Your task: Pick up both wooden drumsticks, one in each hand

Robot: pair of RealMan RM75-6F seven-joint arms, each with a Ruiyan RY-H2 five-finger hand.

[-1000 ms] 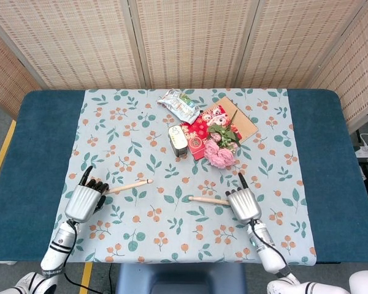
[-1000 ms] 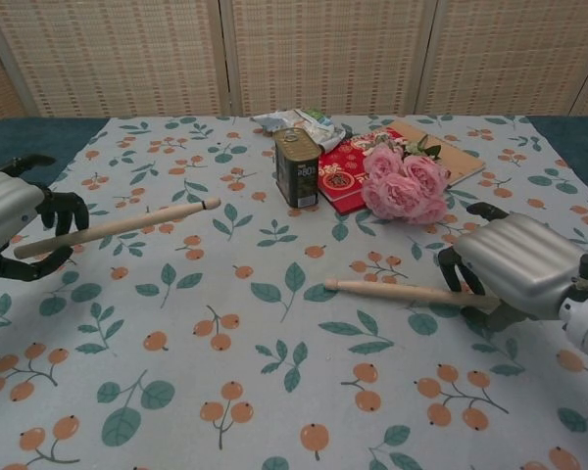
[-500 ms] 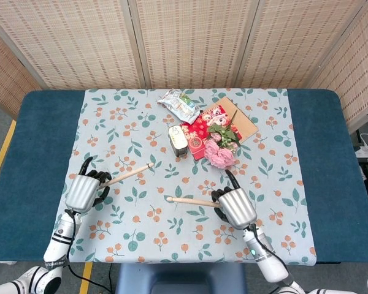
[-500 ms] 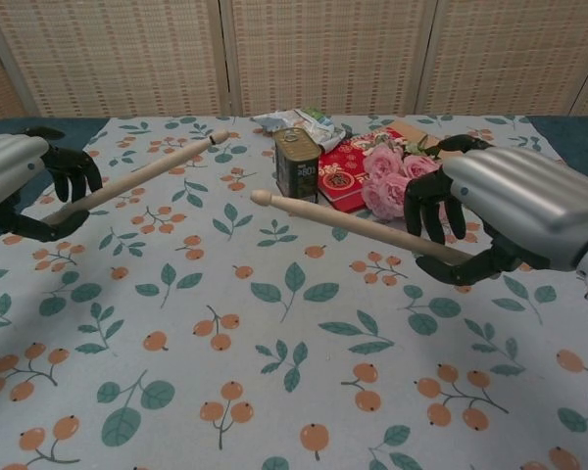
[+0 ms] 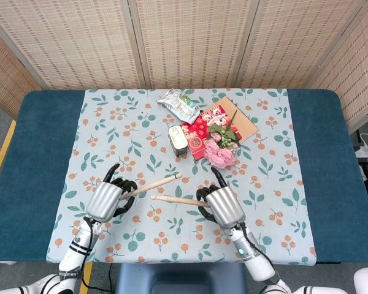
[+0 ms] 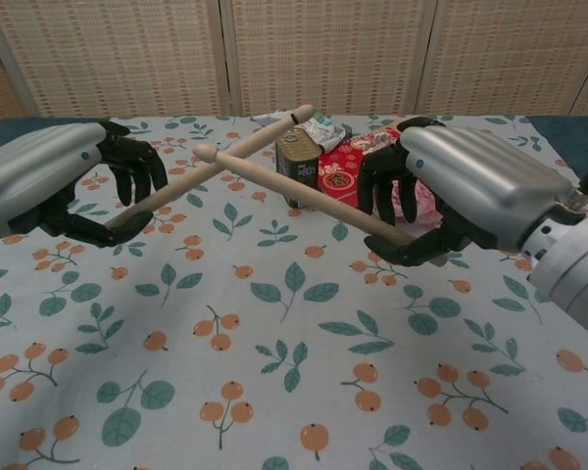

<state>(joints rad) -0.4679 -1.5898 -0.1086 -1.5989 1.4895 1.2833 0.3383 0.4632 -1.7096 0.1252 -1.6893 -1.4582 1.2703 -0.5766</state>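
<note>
My left hand (image 5: 107, 199) (image 6: 54, 176) grips one wooden drumstick (image 5: 154, 184) (image 6: 225, 162) by its butt, lifted off the cloth with its tip pointing up and right. Another drumstick (image 5: 175, 199) (image 6: 294, 191) is held in my right hand (image 5: 222, 205) (image 6: 461, 186), its tip pointing left. In the chest view the two sticks cross in the air in front of the tin; in the head view their tips lie close together above the tablecloth.
A floral tablecloth (image 5: 129, 122) covers the blue table (image 5: 37, 153). At the middle back stand a tin can (image 5: 178, 139) (image 6: 297, 166), a snack bag (image 5: 179, 104), a red packet (image 5: 202, 125), pink roses (image 5: 219, 153) and a brown card (image 5: 240, 119).
Both hands have risen and moved inward, toward the table's middle, carrying the drumsticks. The sticks, apart before, now cross in the chest view.
</note>
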